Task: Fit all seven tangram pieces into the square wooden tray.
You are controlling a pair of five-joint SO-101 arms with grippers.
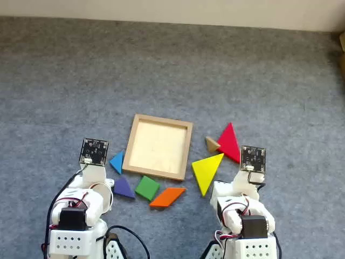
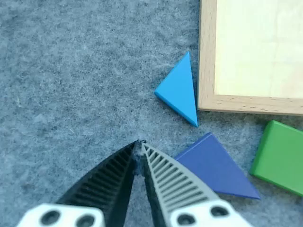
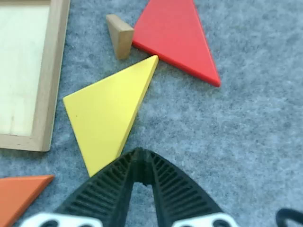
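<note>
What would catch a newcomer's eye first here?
The bare square wooden tray lies in the middle. The big red triangle and yellow triangle lie to its right, ahead of the shut right gripper. The blue triangle lies beside its left rim, near the left gripper.

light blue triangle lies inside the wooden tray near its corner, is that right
Not inside. The light blue triangle lies on the carpet just outside the wooden tray, beside its rim near its corner, as the left wrist view shows.
</note>
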